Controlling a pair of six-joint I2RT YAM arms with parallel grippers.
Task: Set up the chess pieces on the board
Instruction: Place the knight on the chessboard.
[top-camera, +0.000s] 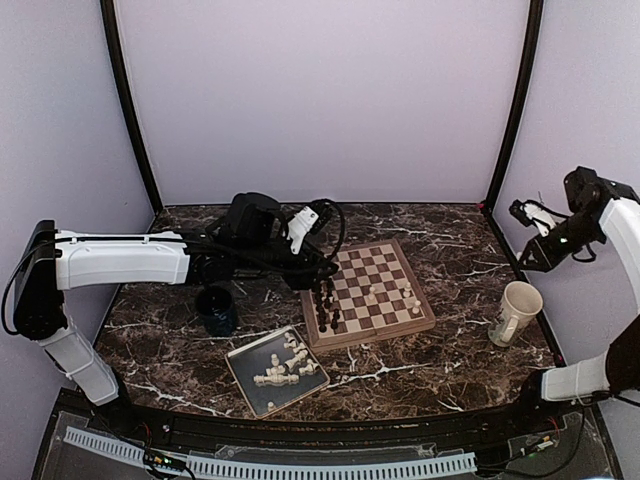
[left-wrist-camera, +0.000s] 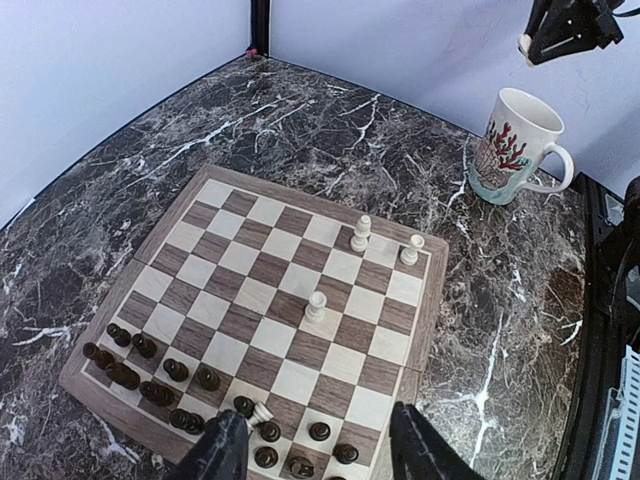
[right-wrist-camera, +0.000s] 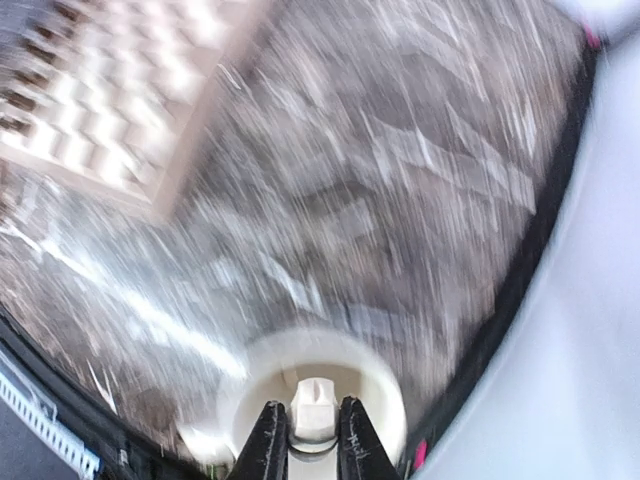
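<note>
The right claw (right-wrist-camera: 311, 414) is closed on a single cream-white chess piece (right-wrist-camera: 314, 402), which sits pinched between its two dark fingers. It hangs high over the right side of the table (top-camera: 440, 350), directly above the mouth of a white mug (top-camera: 515, 312) printed with a red coral pattern. The wrist view there is badly smeared, so the kind of piece cannot be told. The left claw (left-wrist-camera: 318, 415) stands open with nothing between its jaws. It hovers over the board's (left-wrist-camera: 250, 270) edge where the dark pieces (left-wrist-camera: 176, 369) crowd in two loose rows. The board lies at an angle near the middle of the table. Three cream-white chess pieces (left-wrist-camera: 316, 306) stand upright on it: one near the centre and two close together toward the side nearest the mug. A fourth pale piece (left-wrist-camera: 262, 412) appears to lie tipped on its side among the dark ones, just beneath the open claw. The remaining pale pieces (top-camera: 285, 362) lie jumbled in a grey metal tray (top-camera: 240, 366), which sits just beside the board's front-left corner. A dark blue cup (top-camera: 215, 310) stands left of the board, behind the tray.
</note>
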